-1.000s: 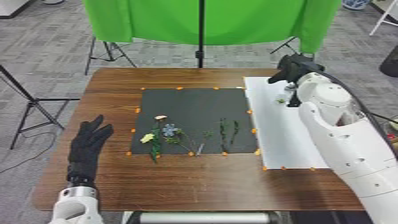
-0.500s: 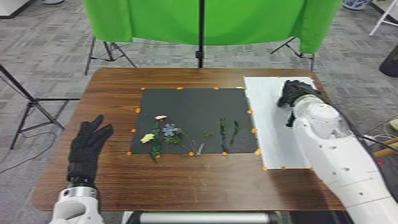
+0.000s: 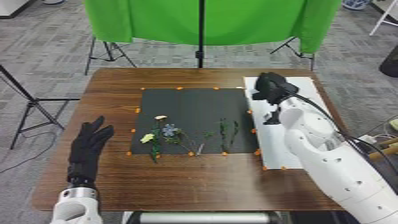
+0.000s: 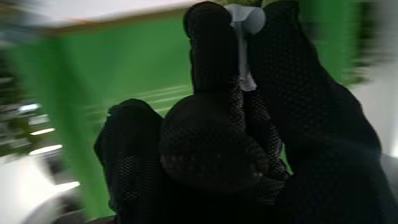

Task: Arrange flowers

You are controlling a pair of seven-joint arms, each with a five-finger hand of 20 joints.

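Over the far left part of the white board (image 3: 275,150), my right hand (image 3: 272,86) hangs near the dark mat (image 3: 191,102). In the right wrist view the right hand (image 4: 213,145) pinches a pale stem-like piece (image 4: 242,55) between its fingers; a yellow-green bit is at its end. On the mat's near part lie a pale yellow flower (image 3: 148,137), a small whitish flower (image 3: 161,117), a blue flower (image 3: 170,130) and green sprigs (image 3: 234,134). My left hand (image 3: 84,150) hovers upright above the table's left, fingers straight.
Orange markers (image 3: 254,131) line the edges of the mat and board. Brown table (image 3: 204,185) surrounds both. Beyond the far edge stand a green cloth (image 3: 213,22) and thin black stands.
My right hand has moved left across the white board, from its far right part towards the mat, by way of a slightly nearer position. The left hand and the flowers on the mat stay put.
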